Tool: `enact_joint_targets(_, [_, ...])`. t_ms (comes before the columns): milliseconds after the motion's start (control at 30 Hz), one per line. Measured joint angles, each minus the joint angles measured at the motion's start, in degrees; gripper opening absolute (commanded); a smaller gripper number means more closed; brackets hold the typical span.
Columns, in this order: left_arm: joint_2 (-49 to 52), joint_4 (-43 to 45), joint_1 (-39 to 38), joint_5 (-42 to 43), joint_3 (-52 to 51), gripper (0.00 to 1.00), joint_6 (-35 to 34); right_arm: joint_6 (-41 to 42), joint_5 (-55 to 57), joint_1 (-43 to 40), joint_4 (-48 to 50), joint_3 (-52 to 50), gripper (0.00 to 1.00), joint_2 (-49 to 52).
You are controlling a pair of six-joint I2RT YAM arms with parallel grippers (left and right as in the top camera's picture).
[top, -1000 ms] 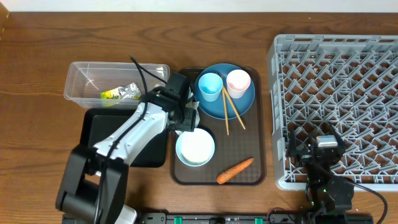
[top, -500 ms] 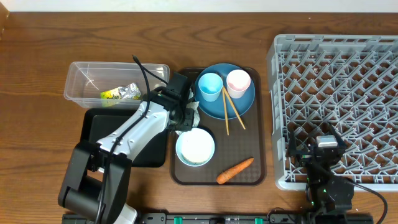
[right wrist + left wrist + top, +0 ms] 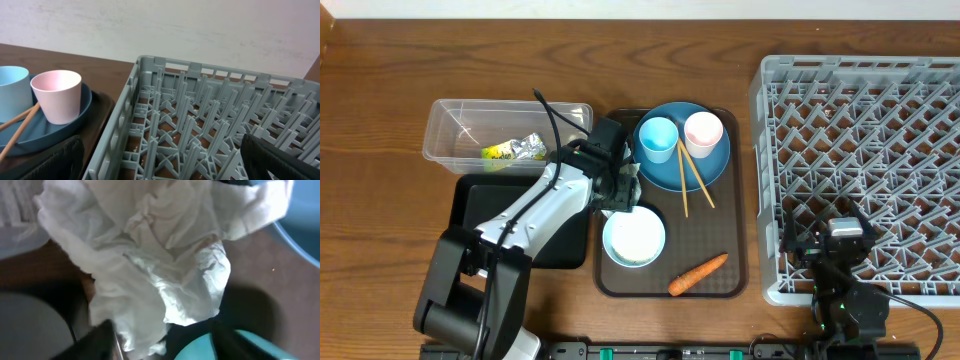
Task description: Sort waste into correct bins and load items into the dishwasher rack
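Sitting at the left edge of the brown serving tray (image 3: 720,232), the crumpled white paper (image 3: 160,255) lies between the blue plate (image 3: 716,160) and the white bowl (image 3: 634,238). From the left wrist camera it fills about half the view. The left gripper (image 3: 624,186) is right down on it, its dark fingers (image 3: 97,339) on either side of the wad. From where I stand I cannot tell whether they are pinching the paper or only flanking it.

On the plate stand the light blue cup (image 3: 658,138) and the pale pink cup (image 3: 703,130), side by side. The two chopsticks (image 3: 692,182) lean from between the cups down onto the tray. The carrot (image 3: 698,274) lies near the tray's front edge, to the right of the bowl.

Left of the tray, the clear tub (image 3: 448,128) holds the yellow-green wrapper (image 3: 513,150). The black tray (image 3: 480,222) sits just in front of the tub, partly under the left arm.

Off to the right is the grey rack (image 3: 860,130). The right gripper (image 3: 832,236) hangs over its near left corner with its jaws spread wide and nothing between them.
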Motion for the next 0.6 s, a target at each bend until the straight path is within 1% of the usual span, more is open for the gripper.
enact_joint_targets(33, [0.0,0.2,0.0,-0.1,0.0,0.93,-0.3,0.0,0.0,0.0,0.0,0.0,0.99,0.0])
enact_joint_targets(100, [0.0,0.4,0.0,0.0,0.0,0.95,-0.3,0.0,0.0,0.0,0.0,0.0,0.99,0.0])
enact_joint_targets(367, [0.0,1.7,-1.1,-0.1,0.0,0.95,0.3,0.0,0.0,0.0,0.0,0.0,0.99,0.0])
enact_joint_targets(533, [0.0,3.4,-4.9,-0.6,0.0,0.95,2.4,0.0,0.0,0.0,0.0,0.0,0.99,0.0])
enact_joint_targets(600, [0.0,3.8,-6.8,-3.1,0.0,0.95,2.9,0.0,0.0,0.0,0.0,0.0,0.99,0.0])
